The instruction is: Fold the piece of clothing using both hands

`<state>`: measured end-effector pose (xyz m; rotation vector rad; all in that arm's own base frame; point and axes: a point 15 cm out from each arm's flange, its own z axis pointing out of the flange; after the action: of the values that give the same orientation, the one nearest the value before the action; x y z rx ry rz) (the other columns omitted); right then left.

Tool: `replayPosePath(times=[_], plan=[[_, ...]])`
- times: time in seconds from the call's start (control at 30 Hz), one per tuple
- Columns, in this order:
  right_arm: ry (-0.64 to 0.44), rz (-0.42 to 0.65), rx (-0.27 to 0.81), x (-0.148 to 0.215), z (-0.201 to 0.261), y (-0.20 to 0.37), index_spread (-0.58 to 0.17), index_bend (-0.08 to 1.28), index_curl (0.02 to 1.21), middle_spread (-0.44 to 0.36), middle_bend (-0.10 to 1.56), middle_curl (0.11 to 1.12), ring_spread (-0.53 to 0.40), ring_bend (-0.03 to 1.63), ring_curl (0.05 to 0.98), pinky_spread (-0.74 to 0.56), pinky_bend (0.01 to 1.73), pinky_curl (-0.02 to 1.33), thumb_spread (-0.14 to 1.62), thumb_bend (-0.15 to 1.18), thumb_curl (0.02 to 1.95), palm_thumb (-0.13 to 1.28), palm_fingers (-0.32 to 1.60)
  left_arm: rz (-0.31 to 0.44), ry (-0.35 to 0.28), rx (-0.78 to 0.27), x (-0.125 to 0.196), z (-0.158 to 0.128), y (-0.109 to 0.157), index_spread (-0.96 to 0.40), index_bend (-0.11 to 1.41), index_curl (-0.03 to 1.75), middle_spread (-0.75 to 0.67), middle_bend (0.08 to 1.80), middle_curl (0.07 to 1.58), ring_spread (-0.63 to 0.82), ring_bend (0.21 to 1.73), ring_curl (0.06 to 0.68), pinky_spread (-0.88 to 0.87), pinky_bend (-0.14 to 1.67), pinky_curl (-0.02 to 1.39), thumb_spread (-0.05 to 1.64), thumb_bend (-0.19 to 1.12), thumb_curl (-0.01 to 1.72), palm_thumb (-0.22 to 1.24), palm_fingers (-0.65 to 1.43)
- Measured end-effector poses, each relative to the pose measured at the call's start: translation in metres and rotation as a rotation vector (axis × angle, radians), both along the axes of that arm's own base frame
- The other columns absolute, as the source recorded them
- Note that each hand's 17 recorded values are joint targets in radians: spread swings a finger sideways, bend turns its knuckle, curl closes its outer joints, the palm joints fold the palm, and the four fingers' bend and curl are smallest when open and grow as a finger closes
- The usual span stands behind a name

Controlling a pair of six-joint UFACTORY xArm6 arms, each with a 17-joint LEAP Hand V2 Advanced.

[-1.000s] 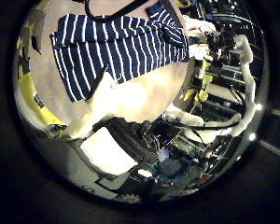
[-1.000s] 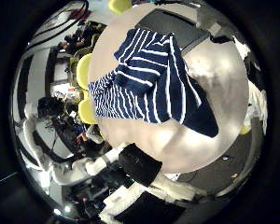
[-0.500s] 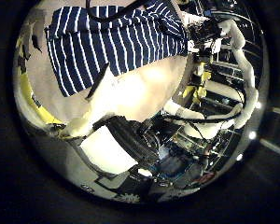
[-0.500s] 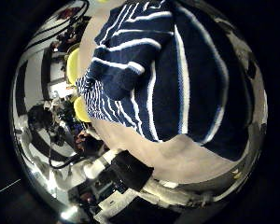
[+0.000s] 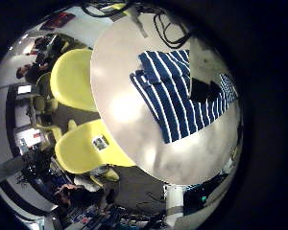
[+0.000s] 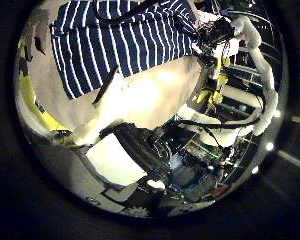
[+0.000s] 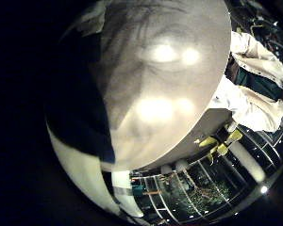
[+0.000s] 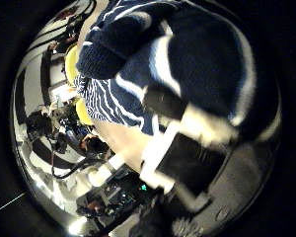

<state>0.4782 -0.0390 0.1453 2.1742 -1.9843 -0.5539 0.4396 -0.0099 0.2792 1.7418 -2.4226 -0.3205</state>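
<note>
A striped garment (image 5: 173, 101) lies spread on the table (image 5: 120, 91). In the left little finger side palm view my left hand's dark-tipped finger shows in front of the garment. The left thumb side palm view shows the garment (image 6: 120, 40) with my right hand (image 6: 215, 30) at its edge. My left hand (image 6: 95, 105) is high above the table, away from the cloth, its finger straight. In the right thumb side palm view the garment (image 8: 187, 59) fills the picture, bunched, and my right hand's finger (image 8: 183, 128) curls onto it. The right little finger side palm view shows the cloth's edge (image 7: 80, 104).
Two chairs (image 5: 72, 77) (image 5: 86, 149) stand at the table's edge beside the garment. Bare tabletop (image 7: 160, 104) lies beside the right hand. Cables (image 5: 173, 29) lie on the table past the garment.
The right palm has come down close to the garment, which now fills its view, and its finger has come in over the cloth. The left palm's view has shifted only slightly.
</note>
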Motion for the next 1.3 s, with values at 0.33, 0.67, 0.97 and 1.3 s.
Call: replayPosePath(times=[0.33, 0.67, 0.97, 1.3], plan=[[0.030, -0.018, 0.017, -0.021, -0.006, -0.017, -0.400, 0.80, 0.68, -0.168, 1.10, 0.75, -0.223, 1.30, 0.578, -0.32, 1.20, 0.74, 1.07, 0.16, 0.54, 0.97, 1.22, -0.003, 0.045, -0.016, -0.004, -0.031, -0.007, -0.24, 0.20, 0.63, -0.16, 0.26, 0.66, -0.30, 0.90, 0.416, -0.51, 0.68, 0.75, 1.27, -0.01, 0.33, 0.44, 0.41], [0.001, -0.082, 0.028, -0.051, 0.018, -0.076, -0.376, 0.94, 0.83, -0.156, 1.25, 0.80, -0.215, 1.39, 0.655, -0.23, 1.29, 0.84, 1.03, 0.11, 0.65, 1.02, 1.10, 0.000, 0.057, -0.032, -0.022, -0.082, -0.011, -0.23, 0.21, 0.63, -0.12, 0.25, 0.64, -0.25, 0.85, 0.397, -0.44, 0.59, 0.76, 1.27, -0.01, 0.33, 0.44, 0.39], [-0.024, -0.114, 0.034, -0.060, 0.047, -0.097, -0.367, 0.95, 0.88, -0.149, 1.29, 0.80, -0.211, 1.41, 0.682, -0.20, 1.29, 0.89, 1.03, 0.08, 0.72, 1.04, 1.08, -0.003, 0.039, -0.036, -0.019, -0.083, -0.019, -0.22, 0.21, 0.63, -0.10, 0.24, 0.62, -0.21, 0.81, 0.386, -0.38, 0.54, 0.76, 1.27, -0.01, 0.33, 0.44, 0.37], [-0.044, -0.071, 0.042, -0.053, 0.061, -0.069, -0.362, 0.95, 0.92, -0.145, 1.30, 0.79, -0.211, 1.40, 0.701, -0.19, 1.26, 0.94, 1.04, 0.04, 0.78, 1.05, 1.08, 0.012, 0.015, -0.089, -0.024, -0.144, -0.053, -0.20, 0.18, 0.60, -0.07, 0.23, 0.60, -0.14, 0.77, 0.366, -0.30, 0.47, 0.75, 1.28, -0.01, 0.34, 0.46, 0.35]])
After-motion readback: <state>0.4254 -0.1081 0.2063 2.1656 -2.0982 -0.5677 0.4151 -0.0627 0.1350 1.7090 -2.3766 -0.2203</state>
